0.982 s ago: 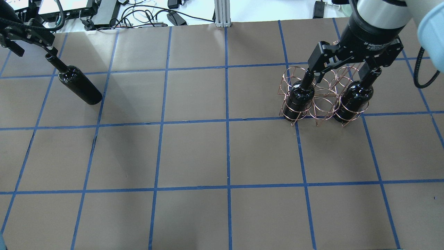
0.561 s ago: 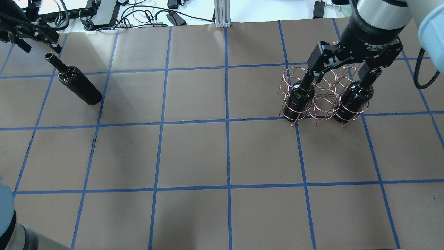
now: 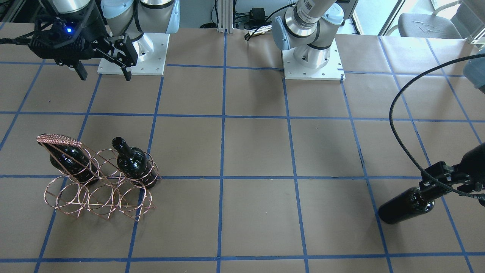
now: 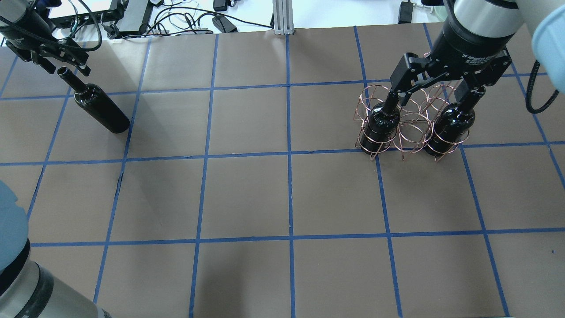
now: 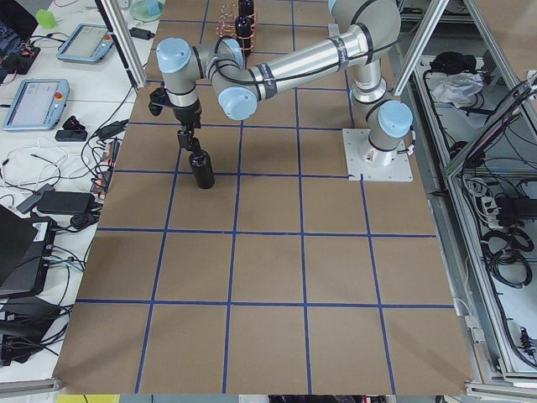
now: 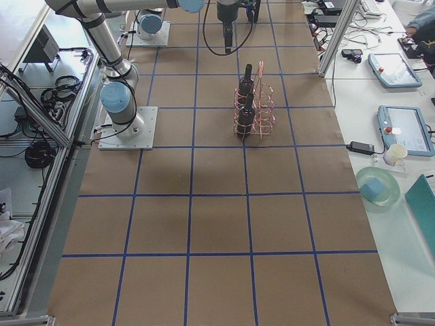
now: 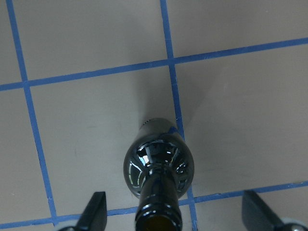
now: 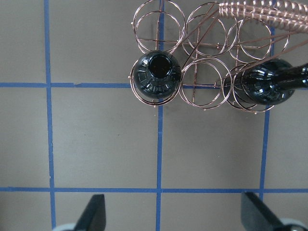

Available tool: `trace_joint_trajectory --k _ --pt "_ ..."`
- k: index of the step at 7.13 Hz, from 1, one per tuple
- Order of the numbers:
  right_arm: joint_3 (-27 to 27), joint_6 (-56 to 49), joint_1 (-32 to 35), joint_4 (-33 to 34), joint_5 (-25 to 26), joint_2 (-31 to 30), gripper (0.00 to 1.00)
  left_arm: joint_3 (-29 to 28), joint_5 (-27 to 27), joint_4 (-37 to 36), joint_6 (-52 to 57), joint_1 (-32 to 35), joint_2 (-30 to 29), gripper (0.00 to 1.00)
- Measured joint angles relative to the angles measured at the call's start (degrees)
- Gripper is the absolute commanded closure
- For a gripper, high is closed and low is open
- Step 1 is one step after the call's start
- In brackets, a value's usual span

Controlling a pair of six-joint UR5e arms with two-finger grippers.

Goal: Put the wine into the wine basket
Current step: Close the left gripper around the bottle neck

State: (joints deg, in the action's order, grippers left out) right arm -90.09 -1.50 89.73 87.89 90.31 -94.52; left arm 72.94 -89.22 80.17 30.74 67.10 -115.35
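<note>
A near-black wine bottle [image 4: 99,110] stands upright on the table at the far left, also seen in the front view [image 3: 403,206]. My left gripper [image 4: 62,65] is open, with its fingers either side of the bottle's mouth; in the left wrist view the neck [image 7: 159,211] stands between the fingers [image 7: 95,211] without touching them. The copper wire wine basket [image 4: 412,132] stands at the far right and holds two alike bottles [image 4: 380,126] [image 4: 450,126] in its outer rings. My right gripper [image 4: 437,90] hangs open and empty above the basket [image 8: 207,82].
The brown table [image 4: 287,194] carries a blue tape grid. Cables and devices [image 4: 132,17] and an aluminium post [image 4: 282,17] lie along its far edge. My left arm's elbow [image 4: 17,265] shows at the near left corner.
My left gripper moved down and across to the bottle, and now straddles the mouth open. The bottle stayed put. The right gripper hardly moved.
</note>
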Motion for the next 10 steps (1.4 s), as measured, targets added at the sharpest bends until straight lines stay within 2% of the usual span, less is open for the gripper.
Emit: trace_joint_trajectory --k 2,5,10 --pt "0.00 0.00 0.01 0.00 -0.04 0.09 0.00 0.22 0.01 -0.09 0.10 -0.63 -0.68 0.14" --pt "0.00 0.01 0.01 0.00 -0.05 0.12 0.00 0.35 0.37 -0.16 -0.27 -1.15 -1.02 0.32" --pt "0.00 -0.08 -0.02 0.00 -0.05 0.13 0.00 0.36 0.68 -0.18 -2.81 -1.19 -1.34 0.34"
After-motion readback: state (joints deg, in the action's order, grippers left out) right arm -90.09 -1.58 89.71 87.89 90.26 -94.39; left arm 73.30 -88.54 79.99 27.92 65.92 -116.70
